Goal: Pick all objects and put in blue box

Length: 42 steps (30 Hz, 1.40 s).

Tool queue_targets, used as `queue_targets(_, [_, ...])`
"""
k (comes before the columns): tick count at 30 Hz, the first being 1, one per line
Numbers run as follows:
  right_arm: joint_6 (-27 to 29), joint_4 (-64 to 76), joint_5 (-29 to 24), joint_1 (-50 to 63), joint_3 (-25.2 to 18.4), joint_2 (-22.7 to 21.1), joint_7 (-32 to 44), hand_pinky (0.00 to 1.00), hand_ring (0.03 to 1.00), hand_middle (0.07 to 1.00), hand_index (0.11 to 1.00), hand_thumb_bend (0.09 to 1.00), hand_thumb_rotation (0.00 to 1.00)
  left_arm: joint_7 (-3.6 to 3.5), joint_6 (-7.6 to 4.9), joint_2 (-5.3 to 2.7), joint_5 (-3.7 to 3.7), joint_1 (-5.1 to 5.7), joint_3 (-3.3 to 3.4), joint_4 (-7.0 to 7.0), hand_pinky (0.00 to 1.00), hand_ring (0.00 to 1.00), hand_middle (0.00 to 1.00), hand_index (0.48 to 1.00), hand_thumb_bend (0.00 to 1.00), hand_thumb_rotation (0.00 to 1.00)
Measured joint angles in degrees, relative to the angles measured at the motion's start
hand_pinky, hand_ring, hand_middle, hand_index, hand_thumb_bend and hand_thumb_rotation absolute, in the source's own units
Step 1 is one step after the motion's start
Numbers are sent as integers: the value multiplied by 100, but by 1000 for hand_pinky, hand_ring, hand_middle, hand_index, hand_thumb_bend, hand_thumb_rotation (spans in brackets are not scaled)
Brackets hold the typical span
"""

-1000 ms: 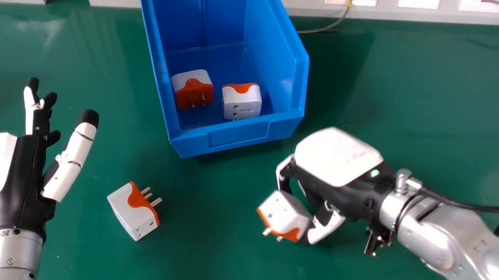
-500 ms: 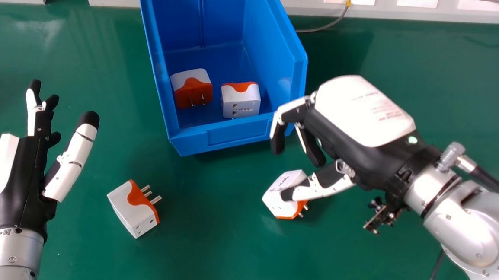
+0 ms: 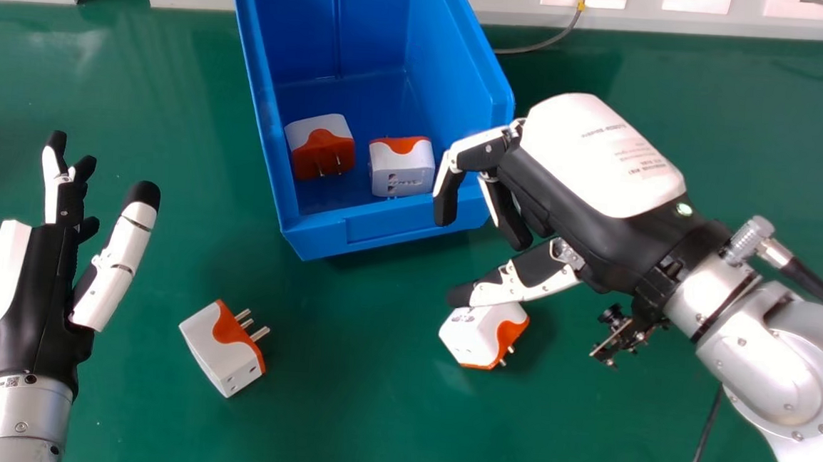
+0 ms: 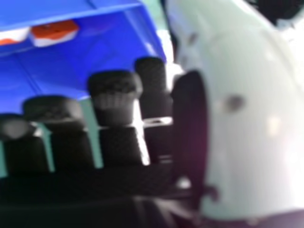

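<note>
In the head view my right hand [image 3: 586, 177] is over the box's front right corner, fingers bent loosely downward with nothing between them and the thumb. Its thumb lies over the top of a white-orange adapter [image 3: 480, 335] on the table. My left hand [image 3: 33, 286] stays at the left, open. Another adapter [image 3: 222, 351] lies between the hands, prongs to the right. Two adapters, one [image 3: 320, 147] left and one [image 3: 402, 170] right, sit inside the blue box [image 3: 390, 230]. In the right hand view, fingers of my right hand [image 4: 116, 142] show before the blue box [image 4: 90, 52].
A grey panel [image 3: 382, 240] is separate from the box front. Along the green table's [image 3: 678, 83] back edge runs a pale wall strip [image 3: 717, 26] with sockets. A grey cable [image 3: 548, 43] lies behind the box at its right.
The right hand has let go of the adapter and moved up and back towards the box. That adapter has turned and rests on the table. The left hand has kept still.
</note>
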<state>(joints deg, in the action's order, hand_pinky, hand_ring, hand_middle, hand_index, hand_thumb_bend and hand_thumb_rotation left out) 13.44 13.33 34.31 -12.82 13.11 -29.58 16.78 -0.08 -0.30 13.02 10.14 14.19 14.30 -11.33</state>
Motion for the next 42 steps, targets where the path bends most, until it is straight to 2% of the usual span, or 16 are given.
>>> queue_targets(3, [46, 3, 245, 5, 7, -96, 26, 43, 83, 147, 469, 488, 147, 0, -18, 5, -2, 0, 1, 0, 926, 987, 981, 983, 459, 866])
queue_targets(5, [194, 0, 406, 2, 23, -302, 94, 61, 107, 175, 470, 489, 148, 0, -32, 9, -4, 2, 15, 0, 926, 987, 981, 983, 459, 867])
queue_targets(6, [309, -11, 419, -12, 34, -446, 229, 117, 170, 235, 473, 491, 150, 0, -33, 11, -5, 4, 23, 2, 926, 987, 981, 983, 459, 867])
queue_targets(8, [506, -104, 358, -81, 82, -678, 551, 117, 170, 235, 473, 491, 150, 0, -36, 18, -5, 2, 25, 10, 926, 987, 981, 983, 459, 867])
queue_targets(9, [585, -177, 296, -136, 110, -772, 739, 187, 245, 308, 477, 495, 152, -1, -37, 23, -6, 1, 25, 13, 926, 987, 981, 983, 460, 867])
queue_targets(10, [664, -268, 202, -210, 142, -890, 966, 187, 245, 308, 477, 495, 152, -2, -36, 28, -6, -2, 25, 14, 926, 987, 981, 983, 460, 867])
queue_targets(11, [732, -349, 179, -271, 168, -971, 1112, 257, 328, 391, 523, 549, 172, -3, -36, 33, -6, -3, 25, 14, 926, 987, 981, 983, 460, 867])
queue_targets(12, [769, -423, 172, -317, 197, -1031, 1223, 257, 328, 391, 523, 549, 172, -3, -35, 36, -6, -3, 25, 14, 926, 987, 981, 983, 460, 867])
queue_targets(15, [874, -554, 188, -349, 250, -1127, 1407, 475, 571, 601, 656, 680, 213, -8, -35, 42, -16, -1, 29, 14, 925, 987, 981, 983, 456, 868])
queue_targets(17, [955, -605, 228, -360, 278, -1134, 1416, 586, 682, 696, 723, 740, 230, -16, -34, 43, -58, 4, 30, 11, 925, 987, 981, 983, 453, 868])
queue_targets(22, [1162, -755, 410, -511, 420, -1141, 1464, 770, 845, 833, 826, 832, 256, -29, -27, 51, -70, 9, 29, -5, 925, 987, 981, 983, 451, 867])
queue_targets(31, [1724, -1250, 949, -866, 692, -1147, 1324, 914, 970, 948, 911, 883, 272, -37, 22, 58, -70, 18, 29, -51, 925, 987, 981, 983, 451, 867])
queue_targets(42, [1737, -1317, 1349, -919, 709, -1101, 894, 976, 999, 995, 949, 875, 276, -38, 44, 61, -67, 16, 20, -73, 925, 987, 981, 983, 445, 868])
